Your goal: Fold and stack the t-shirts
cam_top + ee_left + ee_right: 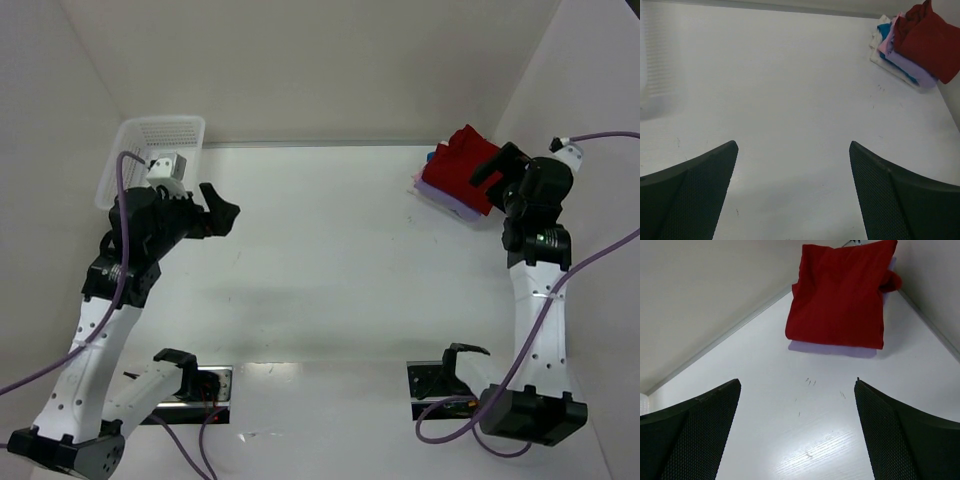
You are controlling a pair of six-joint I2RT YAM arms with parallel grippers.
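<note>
- Right now the right gripper [797, 382] has its jaws spread wide with nothing between them; it points toward 12 o'clock at the folded dark red cloth t-shirt [840, 300], and its wrist view shows bare white surface [810, 440] between fingers and cloth.
- The left gripper [792, 145] is also spread wide and holds nothing, hanging over bare surface.
- The t-shirts sit stacked in the far corner, at about 2 o'clock in the top view, close against the side wall; the red one lies on top of a folded lavender cloth t-shirt [835, 349].
- A white plastic mesh basket [160, 150] stands at about 10 o'clock, partly hidden behind the left arm.
- From above, the right gripper overlaps the red shirt's edge, so contact cannot be judged there.
- The left wrist view shows the stack from the side: a pink edge [886, 44] and a blue edge [885, 31] of further shirts in the pile.
</note>
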